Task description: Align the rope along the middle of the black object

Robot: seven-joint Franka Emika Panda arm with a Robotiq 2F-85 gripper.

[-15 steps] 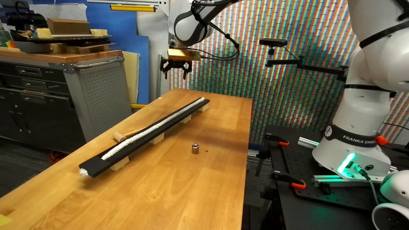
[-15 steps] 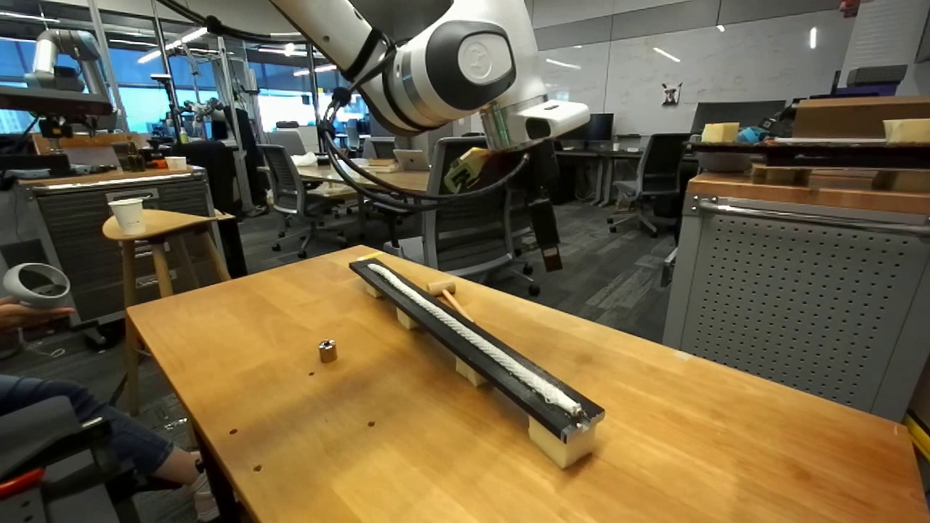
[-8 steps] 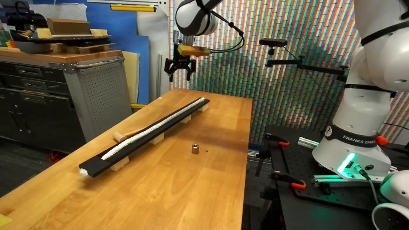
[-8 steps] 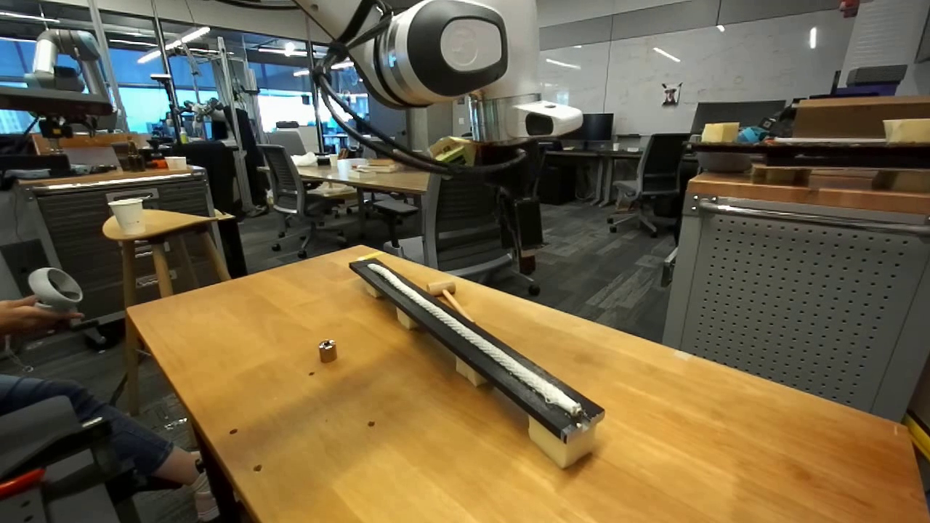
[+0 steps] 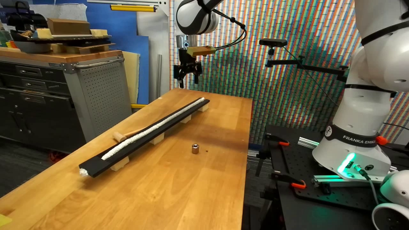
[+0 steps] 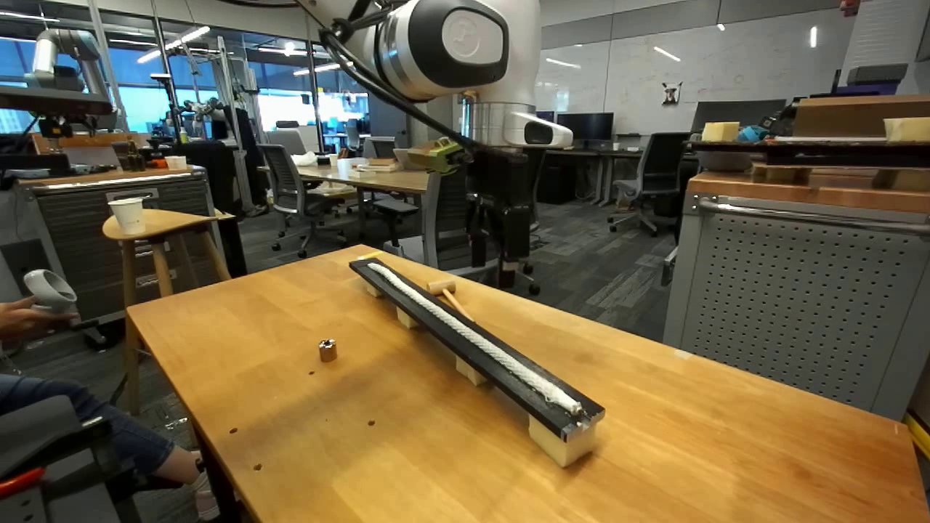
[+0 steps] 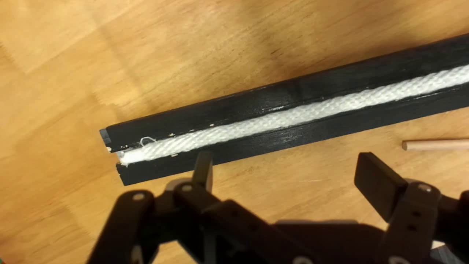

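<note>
The black bar (image 5: 96,164) lies diagonally on the table, raised on pale blocks. It also shows in an exterior view (image 6: 508,381) and the wrist view (image 7: 293,91). The white rope (image 5: 153,128) runs lengthwise along the bar's middle; it also shows in an exterior view (image 6: 472,336). In the wrist view the rope (image 7: 278,119) sits between two black strips and ends near the bar's end, with a loose thread loop. At the opposite end a short stretch is hidden, and a white tuft sticks out. My gripper (image 7: 284,161) is open and empty, above and beside the bar (image 5: 189,83).
A wooden mallet (image 5: 119,136) lies close beside the bar, its handle partly hidden; its handle tip (image 7: 436,144) shows in the wrist view. A small metal cylinder (image 6: 328,351) stands on the table. Pale blocks (image 6: 563,442) support the bar. A grey cabinet (image 6: 792,298) stands beyond the table edge.
My gripper has moved rightward and slightly down in an exterior view, and has swung from tilted to nearly pointing straight down. The rope and bar have not moved.
</note>
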